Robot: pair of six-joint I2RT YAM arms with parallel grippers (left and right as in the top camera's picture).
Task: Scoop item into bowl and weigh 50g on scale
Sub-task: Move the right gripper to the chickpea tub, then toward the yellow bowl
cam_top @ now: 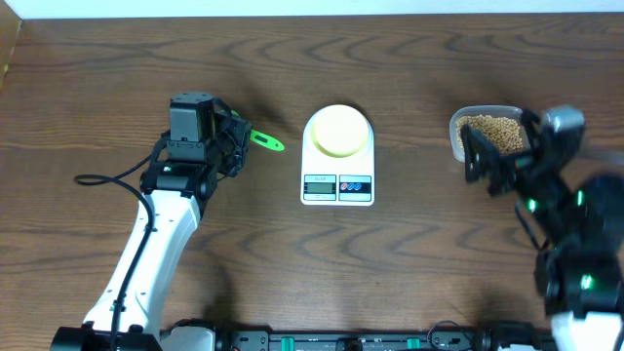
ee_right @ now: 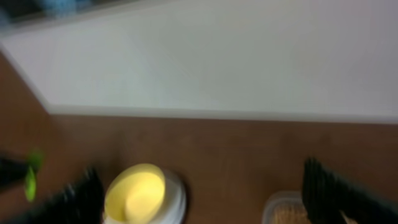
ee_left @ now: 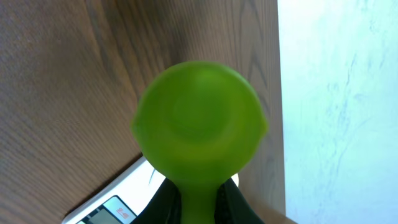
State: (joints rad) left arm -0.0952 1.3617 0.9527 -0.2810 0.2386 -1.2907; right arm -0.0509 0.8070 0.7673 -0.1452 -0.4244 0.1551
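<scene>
My left gripper point(cam_top: 241, 136) is shut on the handle of a green scoop point(cam_top: 265, 141), left of the scale. In the left wrist view the scoop's round cup point(ee_left: 199, 124) fills the middle, above a corner of the scale point(ee_left: 118, 199). The white scale point(cam_top: 337, 185) sits mid-table with the pale-yellow bowl point(cam_top: 338, 130) on its platform. The bowl point(ee_right: 135, 193) looks empty. Tan beans point(cam_top: 492, 130) fill a clear tub point(cam_top: 456, 129) at the right. My right gripper point(cam_top: 487, 164) hangs open well above the tub, with nothing between its fingers point(ee_right: 326, 186).
The wooden table's far edge meets a pale wall point(ee_right: 205, 56). A black cable point(cam_top: 102, 179) trails left of the left arm. The right arm's body point(cam_top: 575, 244) takes up the table's front right corner.
</scene>
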